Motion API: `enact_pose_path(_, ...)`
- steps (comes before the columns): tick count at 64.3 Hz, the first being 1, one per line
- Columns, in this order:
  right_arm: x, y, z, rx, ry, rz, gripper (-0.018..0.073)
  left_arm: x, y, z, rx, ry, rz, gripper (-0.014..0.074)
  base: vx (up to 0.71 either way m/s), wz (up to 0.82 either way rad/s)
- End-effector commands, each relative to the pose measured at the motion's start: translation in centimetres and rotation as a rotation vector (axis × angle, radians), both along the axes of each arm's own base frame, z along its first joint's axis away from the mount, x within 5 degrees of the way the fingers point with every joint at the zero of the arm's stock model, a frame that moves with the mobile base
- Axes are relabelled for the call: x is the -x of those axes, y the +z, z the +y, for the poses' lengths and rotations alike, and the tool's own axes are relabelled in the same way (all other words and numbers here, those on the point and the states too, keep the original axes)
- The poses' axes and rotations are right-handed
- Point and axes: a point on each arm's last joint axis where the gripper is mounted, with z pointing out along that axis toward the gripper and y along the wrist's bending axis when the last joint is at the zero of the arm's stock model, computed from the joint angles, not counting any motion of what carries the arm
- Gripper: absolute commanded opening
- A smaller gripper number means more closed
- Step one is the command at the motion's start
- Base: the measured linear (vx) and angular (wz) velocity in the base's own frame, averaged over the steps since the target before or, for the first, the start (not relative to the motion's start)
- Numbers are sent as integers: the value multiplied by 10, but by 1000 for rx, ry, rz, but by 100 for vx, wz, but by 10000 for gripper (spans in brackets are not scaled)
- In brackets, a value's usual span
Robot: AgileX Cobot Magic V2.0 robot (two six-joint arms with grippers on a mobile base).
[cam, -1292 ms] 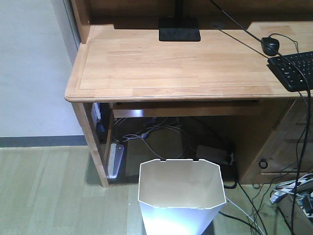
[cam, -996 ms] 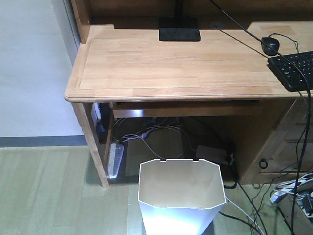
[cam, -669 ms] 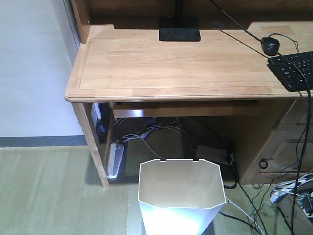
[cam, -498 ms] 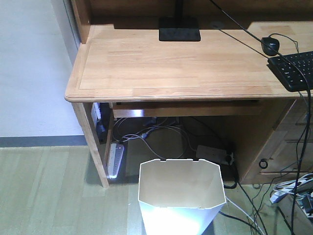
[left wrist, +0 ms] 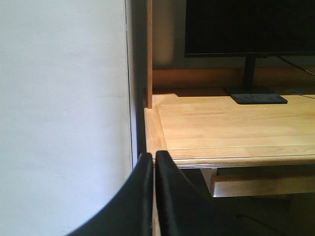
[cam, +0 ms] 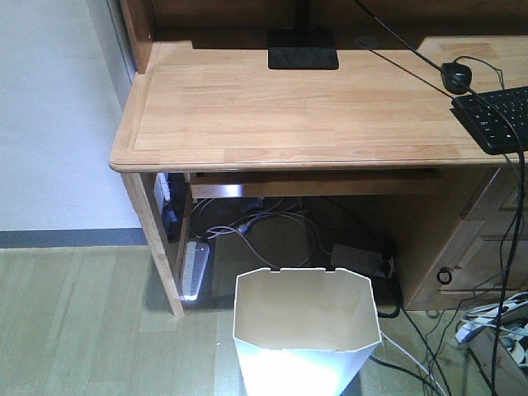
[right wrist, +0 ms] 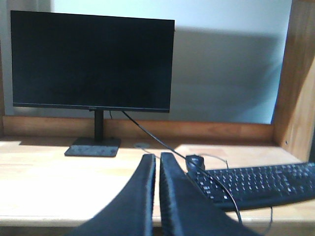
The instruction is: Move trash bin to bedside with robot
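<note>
Trash bin (cam: 307, 330): white plastic, octagonal rim.

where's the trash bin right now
In the front-facing view the trash bin stands on the floor at bottom centre, in front of the open space under the wooden desk, with the white power strip to its left.

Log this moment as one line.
bin: on floor in front of desk, not grasped | left end effector: shut, empty | right end effector: shut, empty
</note>
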Motion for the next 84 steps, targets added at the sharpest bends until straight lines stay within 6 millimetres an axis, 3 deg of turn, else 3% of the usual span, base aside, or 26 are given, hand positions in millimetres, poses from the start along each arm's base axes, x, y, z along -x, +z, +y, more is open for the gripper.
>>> enact_pose_path(1, -2, 35, -1, -7, -5, 9, -3, 0, -1, 2, 13, 15, -51, -6, 0, 0)
enact_pose_path(12, -17, 70, -2, -34, -13, 152, -3, 0, -1, 2, 13, 15, -51, -6, 0, 0)
enact_pose_path(21, -33, 84, -3, -77, -13, 334, -3, 0, -1, 2, 13, 15, -51, -6, 0, 0)
enact_pose_path(42, -61, 74, -6, -43, -27, 517, -3, 0, -1, 2, 13, 15, -51, -6, 0, 0)
enact_pose_path(71, -61, 70, -7, -24, -35, 566, -3, 0, -1, 2, 13, 15, -51, -6, 0, 0)
enact_pose_path(84, -65, 65, -7, -21, -34, 610, 52, 0, -1, 2, 13, 15, -51, -6, 0, 0)
